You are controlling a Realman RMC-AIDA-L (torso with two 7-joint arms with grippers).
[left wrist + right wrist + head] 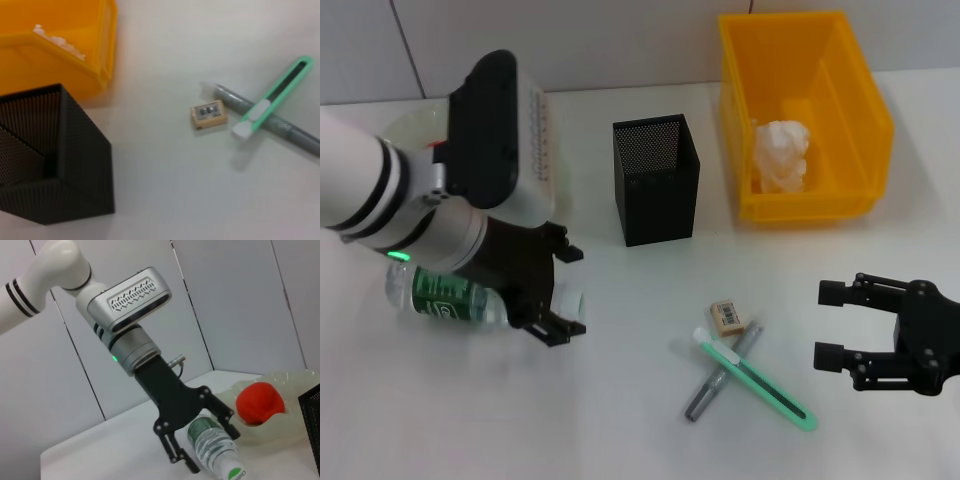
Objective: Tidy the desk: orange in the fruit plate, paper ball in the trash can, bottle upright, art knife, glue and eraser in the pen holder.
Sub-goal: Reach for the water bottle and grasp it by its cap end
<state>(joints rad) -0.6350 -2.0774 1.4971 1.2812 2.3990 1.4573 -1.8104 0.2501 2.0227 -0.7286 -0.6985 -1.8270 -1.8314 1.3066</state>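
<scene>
The table [620,420] is white and smooth, and it fills most of the head view. It looks bright, with soft gray shadows on it. Behind the table stands a wall [620,40] made of big pale gray panels. Thin dark lines run between the panels. In the right wrist view the same gray wall [240,300] rises behind the table's far edge, and its lines look slanted.

Lab-like setting: white table [620,400], panelled wall [225,305]
</scene>
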